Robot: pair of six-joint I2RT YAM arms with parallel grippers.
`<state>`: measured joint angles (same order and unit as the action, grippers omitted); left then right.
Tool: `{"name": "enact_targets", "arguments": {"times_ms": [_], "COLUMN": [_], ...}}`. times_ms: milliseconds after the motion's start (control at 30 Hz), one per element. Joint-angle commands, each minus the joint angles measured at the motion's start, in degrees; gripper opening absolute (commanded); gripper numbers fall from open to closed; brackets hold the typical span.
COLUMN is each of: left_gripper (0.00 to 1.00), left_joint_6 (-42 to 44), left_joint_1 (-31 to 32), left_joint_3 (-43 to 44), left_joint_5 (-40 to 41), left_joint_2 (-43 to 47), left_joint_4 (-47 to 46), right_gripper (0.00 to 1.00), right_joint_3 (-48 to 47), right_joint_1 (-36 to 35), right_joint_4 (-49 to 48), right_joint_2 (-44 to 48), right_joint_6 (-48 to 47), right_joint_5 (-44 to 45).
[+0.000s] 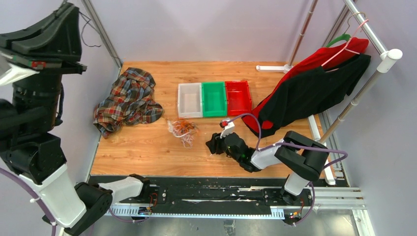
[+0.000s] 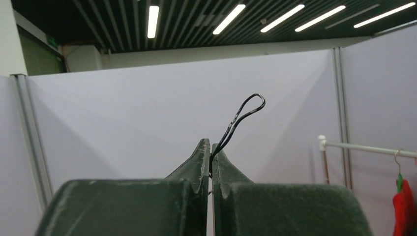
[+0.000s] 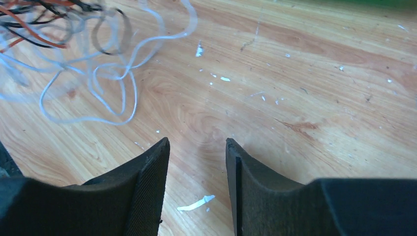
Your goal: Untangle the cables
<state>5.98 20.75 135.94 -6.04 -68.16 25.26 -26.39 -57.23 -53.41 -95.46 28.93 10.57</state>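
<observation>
The cables [image 1: 183, 129] lie as a small heap of white, orange and black strands on the wooden table [image 1: 147, 152]. In the right wrist view the white loops [image 3: 105, 73] and the orange and black strands [image 3: 29, 22] lie at the upper left. My right gripper [image 1: 214, 143] is open and empty, low over the table just right of the heap; its jaws [image 3: 196, 147] stand apart over bare wood. My left gripper [image 2: 211, 147] is raised high at the left [image 1: 69, 10] and is shut on a thin black cable [image 2: 246, 110] that loops out above its tips.
A plaid shirt [image 1: 129, 100] lies crumpled at the table's left. White [image 1: 190, 100], green [image 1: 214, 98] and red [image 1: 238, 97] bins stand in a row at the back. Red and black garments [image 1: 314, 88] hang from a rack at the right.
</observation>
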Motion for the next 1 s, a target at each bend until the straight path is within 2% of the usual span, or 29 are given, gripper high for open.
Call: {"name": "enact_targets", "arguments": {"times_ms": [0,67,267,333,467,667,967], "left_gripper": [0.0,0.0,0.0,0.0,0.01,0.0,0.0], "left_joint_6": [1.1,0.3,-1.1,-0.7,-0.4,-0.5,-1.8], "left_joint_1": [0.1,0.1,0.1,0.1,0.1,0.1,0.1], "left_joint_3": [-3.3,-4.1,-14.5,-16.2,-16.6,-16.0,-15.3], "left_joint_5": [4.7,2.7,-0.9,-0.6,-0.7,-1.0,-2.2], "left_joint_2": [1.4,1.7,5.4,6.0,6.3,6.4,5.6], "left_joint_4": [-8.5,-5.5,-4.5,-4.4,-4.3,-3.8,-3.7], "right_gripper": [0.46,0.49,0.71,0.72,0.73,0.73,0.75], "right_joint_3": [-0.2,-0.6,-6.7,-9.8,-16.4,-25.8,-36.0], "right_joint_1": [-0.4,-0.6,-4.8,-6.9,-10.7,-14.5,-14.7], "right_joint_4": [4.4,5.9,12.2,13.0,12.0,6.1,5.7], "right_joint_2": [2.9,5.3,13.7,14.3,10.2,-0.6,-10.9], "right_joint_6": [-0.2,-1.5,-11.0,-14.0,-18.0,-18.9,-19.3], "right_joint_5": [4.6,5.0,5.2,3.0,-2.7,-10.2,-8.8]}}
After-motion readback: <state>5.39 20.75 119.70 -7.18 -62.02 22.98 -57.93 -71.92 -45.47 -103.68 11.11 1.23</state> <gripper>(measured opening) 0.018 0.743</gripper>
